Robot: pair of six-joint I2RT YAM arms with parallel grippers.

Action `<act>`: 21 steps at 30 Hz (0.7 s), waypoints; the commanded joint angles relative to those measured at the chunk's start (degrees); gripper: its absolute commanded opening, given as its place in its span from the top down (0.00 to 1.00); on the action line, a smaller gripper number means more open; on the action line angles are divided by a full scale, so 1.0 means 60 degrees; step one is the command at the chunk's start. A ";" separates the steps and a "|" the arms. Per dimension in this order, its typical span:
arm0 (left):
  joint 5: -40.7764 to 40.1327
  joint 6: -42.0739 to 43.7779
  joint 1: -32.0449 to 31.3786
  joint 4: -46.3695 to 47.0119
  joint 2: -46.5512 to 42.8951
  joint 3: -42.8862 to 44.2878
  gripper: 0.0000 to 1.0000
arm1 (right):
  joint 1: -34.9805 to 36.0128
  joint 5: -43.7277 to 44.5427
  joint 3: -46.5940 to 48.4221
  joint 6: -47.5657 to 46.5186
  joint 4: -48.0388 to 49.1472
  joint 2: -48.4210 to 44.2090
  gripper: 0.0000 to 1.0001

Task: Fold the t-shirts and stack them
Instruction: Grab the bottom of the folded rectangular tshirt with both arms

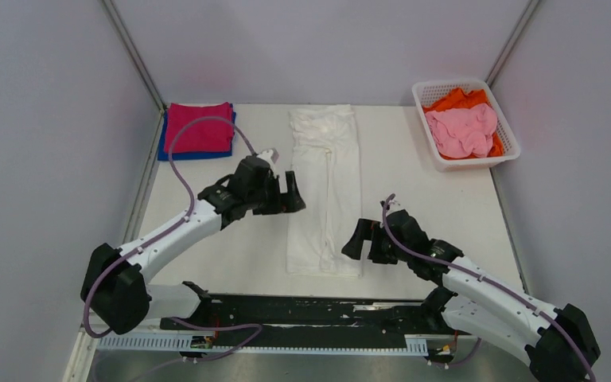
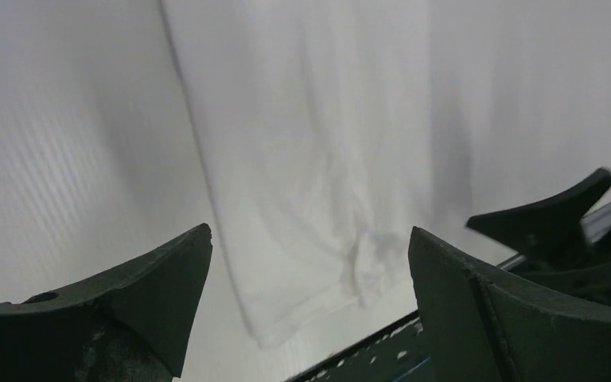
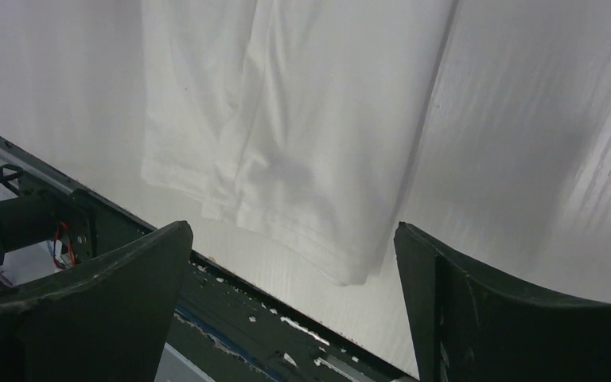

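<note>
A white t-shirt (image 1: pixel 326 187) lies folded into a long narrow strip down the middle of the table; no print shows on it. It also shows in the left wrist view (image 2: pixel 310 159) and the right wrist view (image 3: pixel 302 119). My left gripper (image 1: pixel 293 193) is open and empty just left of the strip's middle. My right gripper (image 1: pixel 353 239) is open and empty just right of the strip's near end. A folded magenta t-shirt (image 1: pixel 200 126) lies on a folded blue one (image 1: pixel 164 146) at the back left. A pink t-shirt (image 1: pixel 463 131) and an orange one (image 1: pixel 455 100) lie crumpled in the basket.
The white lattice basket (image 1: pixel 437 159) stands at the back right corner. A black rail (image 1: pixel 302 312) runs along the near table edge between the arm bases. Grey walls close in the left, back and right sides.
</note>
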 commanded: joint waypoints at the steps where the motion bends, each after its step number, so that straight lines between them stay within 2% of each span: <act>1: -0.0966 -0.1050 -0.0755 -0.1751 -0.1219 -0.1749 0.00 | -0.0038 -0.0660 -0.0146 0.0399 -0.0550 0.0088 0.02; 5: -0.0544 -0.1576 -0.1428 -0.2234 -0.2513 -0.3006 0.00 | -0.0040 -0.0765 -0.0216 0.0574 -0.0554 0.0443 0.09; 9: 0.0231 -0.2005 -0.1923 -0.1764 -0.3065 -0.3910 0.01 | -0.0035 -0.0711 -0.0321 0.0841 -0.0563 0.0729 0.16; 14: 0.0718 -0.2158 -0.2258 -0.1235 -0.2380 -0.4206 0.09 | -0.0037 -0.0755 -0.0306 0.0952 -0.0563 0.1308 0.24; 21: 0.0933 -0.1955 -0.2349 -0.0316 -0.0696 -0.4046 0.20 | -0.0042 -0.1025 -0.0307 0.0988 -0.0560 0.1971 0.38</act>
